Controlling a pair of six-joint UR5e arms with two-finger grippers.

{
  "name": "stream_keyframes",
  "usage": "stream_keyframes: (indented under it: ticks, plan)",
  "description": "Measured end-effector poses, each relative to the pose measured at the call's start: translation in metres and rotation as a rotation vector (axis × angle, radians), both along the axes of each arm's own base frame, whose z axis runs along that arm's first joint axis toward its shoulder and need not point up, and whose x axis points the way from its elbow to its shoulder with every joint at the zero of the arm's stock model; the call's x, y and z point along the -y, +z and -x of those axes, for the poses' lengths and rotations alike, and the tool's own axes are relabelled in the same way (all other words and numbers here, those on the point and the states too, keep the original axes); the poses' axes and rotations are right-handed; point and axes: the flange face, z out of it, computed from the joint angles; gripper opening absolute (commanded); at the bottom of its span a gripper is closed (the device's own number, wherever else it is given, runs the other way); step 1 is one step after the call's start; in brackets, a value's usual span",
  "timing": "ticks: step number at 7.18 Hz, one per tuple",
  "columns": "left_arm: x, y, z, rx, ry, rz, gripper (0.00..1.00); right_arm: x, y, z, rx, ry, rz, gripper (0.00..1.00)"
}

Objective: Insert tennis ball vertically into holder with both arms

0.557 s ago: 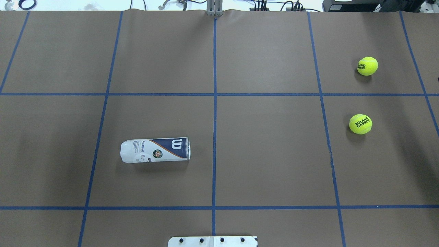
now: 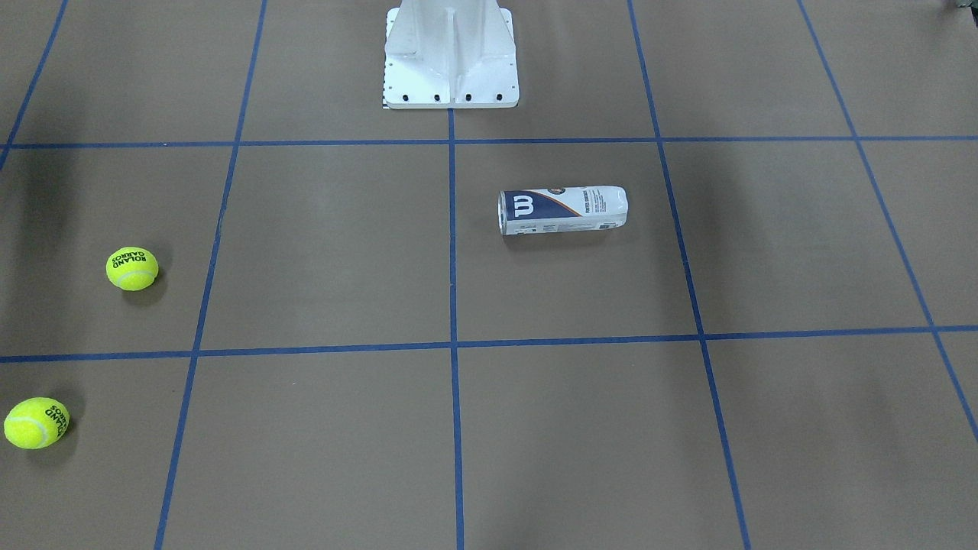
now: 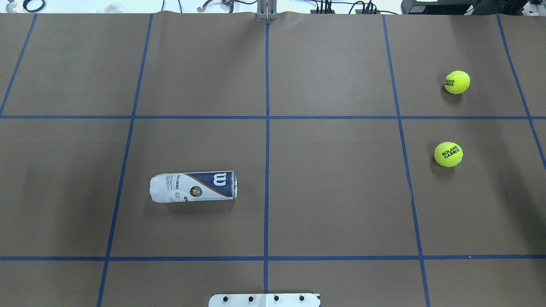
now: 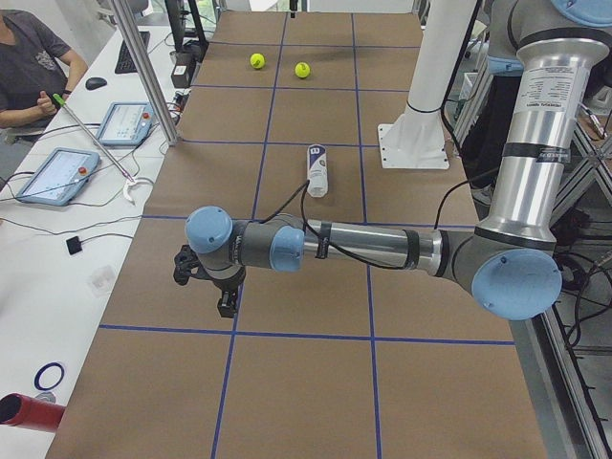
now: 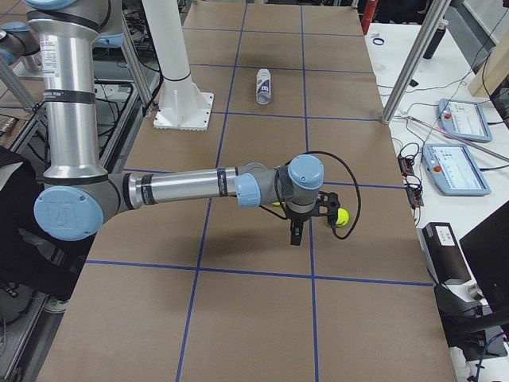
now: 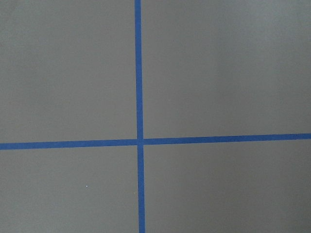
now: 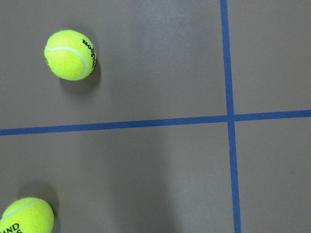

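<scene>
The holder (image 3: 192,186), a clear can with a white and navy "W" label, lies on its side on the brown table, left of the centre line; it also shows in the front view (image 2: 563,211). Two yellow tennis balls (image 3: 457,82) (image 3: 448,154) rest at the far right, and both show in the right wrist view (image 7: 69,54) (image 7: 26,216). My left gripper (image 4: 206,282) hovers over the table's left end, far from the holder. My right gripper (image 5: 312,221) hovers beside a ball (image 5: 341,216). Both are wide open.
The white pedestal base (image 2: 451,53) stands at the robot's side of the table, at its middle. Blue tape lines divide the brown surface into squares. Side benches with tablets (image 4: 57,177) and an operator (image 4: 33,67) lie beyond the table's far edge.
A dark sliver at the overhead view's right edge has gone out of view, and the shadows at both ends have shifted slightly. The holder and balls have not moved.
</scene>
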Motion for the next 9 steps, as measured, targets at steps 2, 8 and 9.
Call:
stream_keyframes:
  ticks: [2,8,9]
  plan:
    - [0.000,-0.001,-0.013,-0.001,0.022,-0.019,0.99,-0.001,-0.003,0.001,0.006,0.002,-0.014,1.00]
    - [-0.007,-0.138,-0.164,-0.119,0.255,-0.502,1.00,-0.002,-0.009,0.005,0.027,-0.008,-0.087,1.00]
    - [-0.014,-0.188,-0.210,-0.163,0.303,-0.555,0.98,-0.002,-0.007,0.005,0.026,-0.008,-0.099,1.00]
